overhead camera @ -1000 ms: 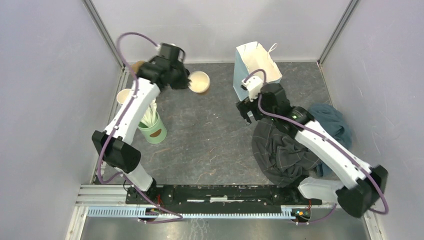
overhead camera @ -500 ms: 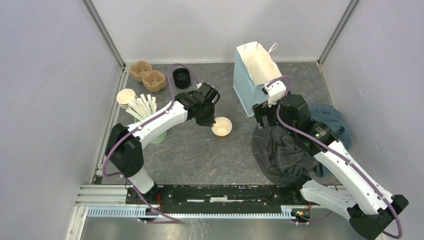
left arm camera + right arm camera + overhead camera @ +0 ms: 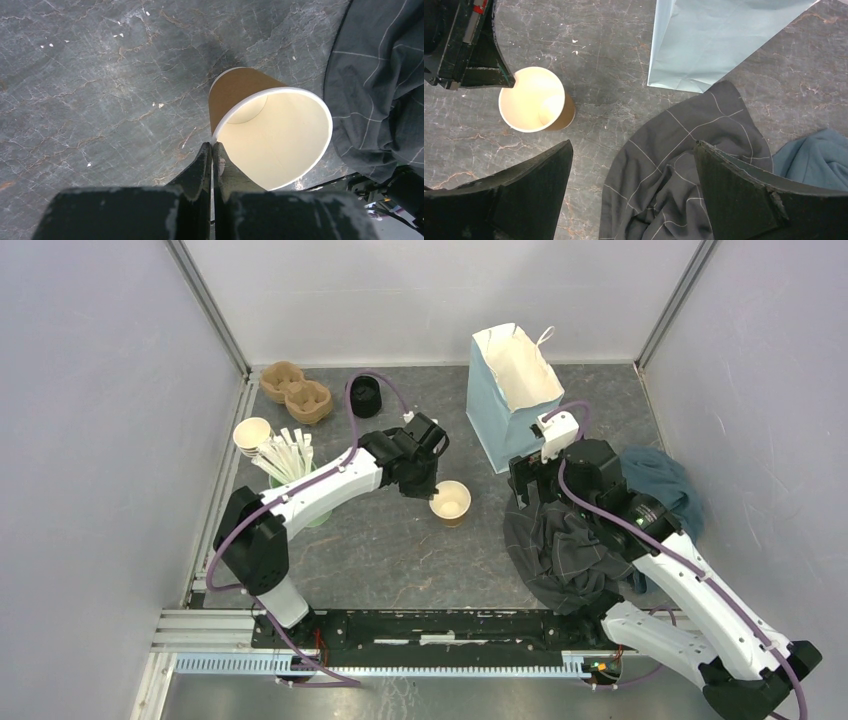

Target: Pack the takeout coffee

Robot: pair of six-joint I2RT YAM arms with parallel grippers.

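Note:
A brown paper cup (image 3: 450, 502) with a cream inside and no lid is at the middle of the table, close to or on its surface. My left gripper (image 3: 428, 483) is shut on the cup's near rim, one finger inside and one outside. The left wrist view shows the pinched rim at my left gripper (image 3: 212, 146) and the open cup (image 3: 270, 135) beyond it. My right gripper (image 3: 525, 480) stands wide open over a dark checked cloth, holding nothing. In the right wrist view the cup (image 3: 535, 100) lies left of my right gripper (image 3: 632, 143).
A pale blue paper bag (image 3: 510, 390) stands open at the back, right of the cup. A dark checked cloth (image 3: 565, 540) and a blue cloth (image 3: 660, 480) lie on the right. A stack of black lids (image 3: 364, 396), a pulp cup carrier (image 3: 295, 392), another cup (image 3: 252, 433) and white sticks (image 3: 285, 450) are at the back left.
My left arm has carried the cup from the back left down to the table's middle. My right arm has drawn back from the bag, toward the cloth.

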